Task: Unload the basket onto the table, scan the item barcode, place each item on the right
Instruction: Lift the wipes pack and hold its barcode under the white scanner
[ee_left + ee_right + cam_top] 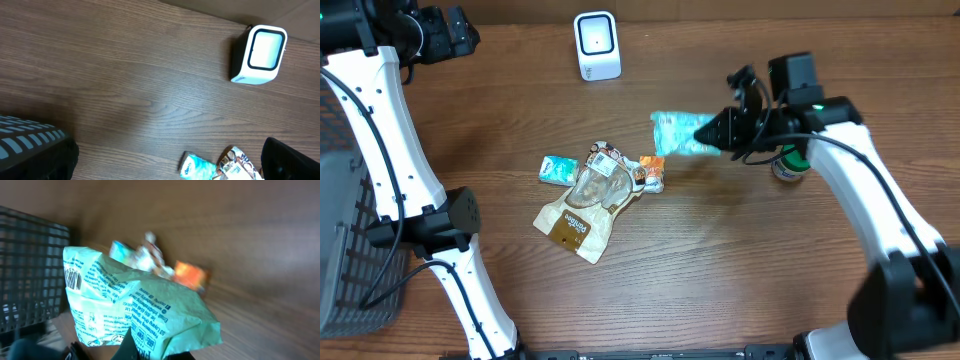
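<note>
- At the centre right of the overhead view, the right gripper [708,130] has its jaws clamped on one end of a pale green packet [675,134]. The rest of the packet sticks out to the left.
- In the right wrist view the packet's printed face fills the lower middle, with a barcode [73,277] at its upper left edge.
- The white scanner [597,45] stands at the top centre of the overhead frame, well apart from the held packet.
- A pile lies at the frame's centre: a brown pouch [582,208], a small teal packet [558,168] and an orange packet [653,172].
- A green-topped can [788,166] sits just beneath the right arm.
- In the upper left corner, the left gripper [455,38] has its jaws wide apart, holding nothing.
- A dark basket [345,250] occupies the left edge.
</note>
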Controlling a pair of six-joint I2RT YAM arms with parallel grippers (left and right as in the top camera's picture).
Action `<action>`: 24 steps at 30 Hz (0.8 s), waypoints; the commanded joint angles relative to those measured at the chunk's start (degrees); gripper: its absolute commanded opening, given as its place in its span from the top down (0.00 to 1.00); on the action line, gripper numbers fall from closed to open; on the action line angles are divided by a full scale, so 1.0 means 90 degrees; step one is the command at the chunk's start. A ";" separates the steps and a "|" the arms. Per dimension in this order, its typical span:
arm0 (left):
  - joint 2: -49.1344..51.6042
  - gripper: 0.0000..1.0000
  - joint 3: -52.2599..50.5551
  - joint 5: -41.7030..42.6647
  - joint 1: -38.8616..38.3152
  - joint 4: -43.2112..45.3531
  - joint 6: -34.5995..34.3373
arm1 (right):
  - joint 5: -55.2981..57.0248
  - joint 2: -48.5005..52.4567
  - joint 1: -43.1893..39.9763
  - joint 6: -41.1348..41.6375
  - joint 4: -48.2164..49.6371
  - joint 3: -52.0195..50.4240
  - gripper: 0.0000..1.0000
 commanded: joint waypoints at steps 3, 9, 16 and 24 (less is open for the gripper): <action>-0.0221 0.00 0.0107 -0.0046 -0.0017 -0.0012 -0.0087 | 0.0940 -0.1149 0.0508 -0.0058 0.0029 0.0265 0.96; -0.0221 0.01 0.0107 -0.0046 -0.0017 -0.0012 -0.0087 | 0.1851 -0.1613 0.1044 0.0437 0.0129 0.0294 0.96; -0.0221 0.00 0.0107 -0.0046 -0.0017 -0.0012 -0.0087 | 0.2963 -0.1141 0.1608 0.0804 -0.0180 0.1265 0.96; -0.0221 0.00 0.0107 -0.0046 -0.0024 -0.0012 -0.0087 | 0.4687 0.1185 0.2045 0.0413 -0.1477 0.4855 0.96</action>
